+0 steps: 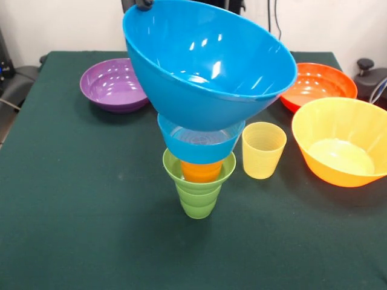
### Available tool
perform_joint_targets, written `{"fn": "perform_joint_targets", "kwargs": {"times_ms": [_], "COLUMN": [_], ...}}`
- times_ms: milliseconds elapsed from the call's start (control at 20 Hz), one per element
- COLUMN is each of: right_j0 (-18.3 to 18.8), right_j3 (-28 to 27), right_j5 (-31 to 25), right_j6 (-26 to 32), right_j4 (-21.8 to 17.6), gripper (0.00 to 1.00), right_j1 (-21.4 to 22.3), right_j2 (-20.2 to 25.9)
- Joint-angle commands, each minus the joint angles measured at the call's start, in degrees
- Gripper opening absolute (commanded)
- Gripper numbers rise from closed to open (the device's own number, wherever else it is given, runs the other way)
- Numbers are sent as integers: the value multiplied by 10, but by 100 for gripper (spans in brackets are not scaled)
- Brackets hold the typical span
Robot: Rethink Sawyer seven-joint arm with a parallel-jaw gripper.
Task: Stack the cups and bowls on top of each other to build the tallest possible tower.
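The big blue bowl [208,66] hanging from my grip is glossy, smooth plastic, with bright glints of light across its inside. The small blue bowl [201,142] under it looks thinner and partly see-through. The green cup [198,187], the orange cup [201,170] in it and the pale yellow cup [263,150] are ribbed plastic with a duller sheen. The purple bowl [113,84], red-orange bowl [317,84] and big yellow bowl [341,140] shine smoothly. The dark green tablecloth [78,205] is matt cloth.

The tower [199,175] stands mid-table, its tilted big blue bowl [208,63] overhanging the space above. The pale yellow cup [263,150] crowds its right side, with a red-orange bowl and a big yellow bowl beyond. Left and front cloth [78,205] lies open; the purple bowl [113,84] sits far left.
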State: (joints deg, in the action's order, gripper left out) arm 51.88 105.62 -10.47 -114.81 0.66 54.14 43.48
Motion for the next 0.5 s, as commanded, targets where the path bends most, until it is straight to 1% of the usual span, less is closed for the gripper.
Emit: {"fn": "perform_joint_targets", "kwargs": {"times_ms": [50,250,500], "right_j0": [3,14,21], "right_j3": [73,93,105], "right_j5": [35,47,60], "right_j6": [-87,-94,-97], "right_j4": [0,0,-1], "gripper": [0,0,0], "right_j1": [-5,-3,-10], "right_j2": [42,63,77]}}
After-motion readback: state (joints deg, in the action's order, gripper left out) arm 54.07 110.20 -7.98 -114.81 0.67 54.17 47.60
